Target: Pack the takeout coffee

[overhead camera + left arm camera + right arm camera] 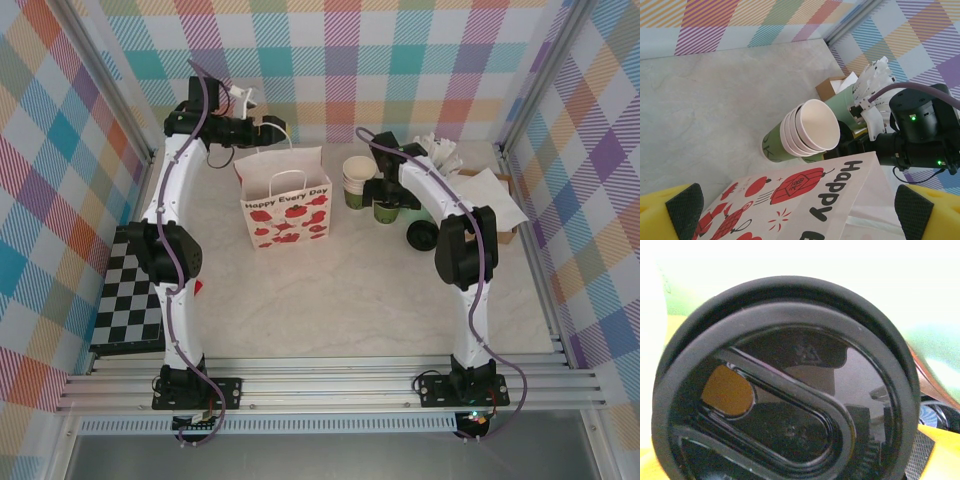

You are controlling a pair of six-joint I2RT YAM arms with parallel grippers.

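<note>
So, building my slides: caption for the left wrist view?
Open left pincer at the printed paper bag, stacked cups beyond.

paper bag (285,185), black "Happy Every Day"

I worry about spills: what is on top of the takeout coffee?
A round black lid caps the takeout coffee; the cup's contents are hidden beneath it.

White arm links (166,190), black joints (163,250), purple cables (920,86), yellow fingers (655,212) with black textured pads (685,206)
</note>
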